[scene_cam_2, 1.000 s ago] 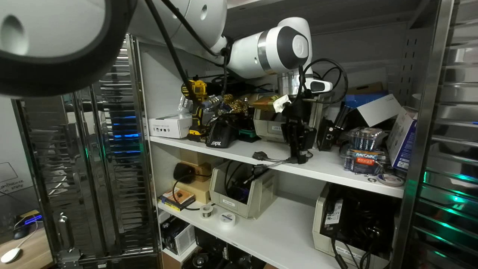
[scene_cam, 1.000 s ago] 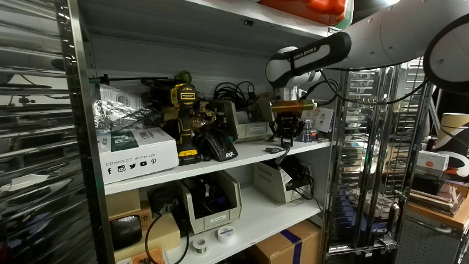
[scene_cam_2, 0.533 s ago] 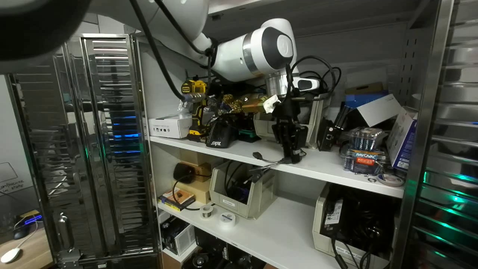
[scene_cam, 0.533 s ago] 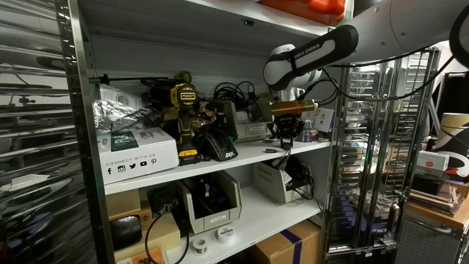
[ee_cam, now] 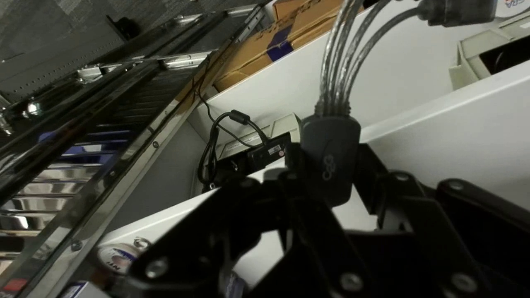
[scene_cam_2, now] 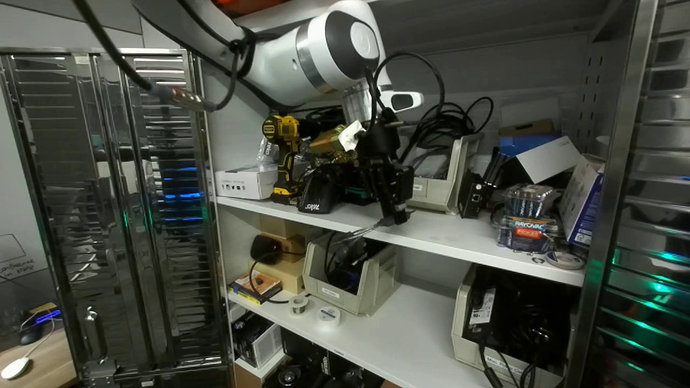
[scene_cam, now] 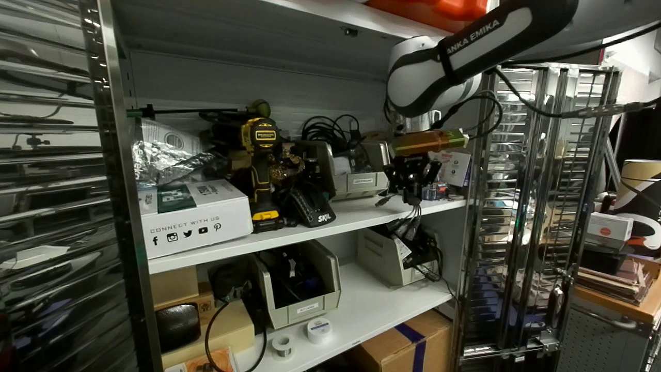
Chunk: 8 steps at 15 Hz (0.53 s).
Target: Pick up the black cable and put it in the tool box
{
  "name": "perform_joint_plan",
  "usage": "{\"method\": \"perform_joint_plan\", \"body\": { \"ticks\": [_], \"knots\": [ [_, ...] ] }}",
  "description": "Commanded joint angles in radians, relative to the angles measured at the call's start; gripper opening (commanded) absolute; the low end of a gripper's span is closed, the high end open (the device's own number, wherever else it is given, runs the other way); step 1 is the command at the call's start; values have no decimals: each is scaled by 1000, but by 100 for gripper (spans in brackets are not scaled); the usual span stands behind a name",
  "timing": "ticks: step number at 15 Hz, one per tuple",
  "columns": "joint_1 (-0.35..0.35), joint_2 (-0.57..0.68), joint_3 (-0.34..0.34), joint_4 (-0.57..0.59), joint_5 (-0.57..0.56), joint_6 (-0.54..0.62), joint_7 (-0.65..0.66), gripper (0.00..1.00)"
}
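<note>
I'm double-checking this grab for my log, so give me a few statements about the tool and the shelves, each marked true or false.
The black two-fingered tool grips a flat black plastic connector with thin grey leads. True.
A yellow-and-black power drill and a white cardboard box share one white shelf. True.
The drill lies on its side. False: it stands upright.
A round white-and-silver spool sits on the shelf below. True.
The connector touches the drill. False: they are clearly apart.

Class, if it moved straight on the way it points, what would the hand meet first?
Probably the white shelf just below the hand, near the shelf's front edge; depth is unclear, so it might pass just in front instead.
</note>
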Motion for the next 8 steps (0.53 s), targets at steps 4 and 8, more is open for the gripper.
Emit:
{"method": "perform_joint_plan", "body": {
  "ticks": [4, 8],
  "knots": [
    [-25, -135, 10, -113, -101, 279, 141, 9],
    [-28, -91, 13, -57, -115, 463, 235, 9]
  ]
}}
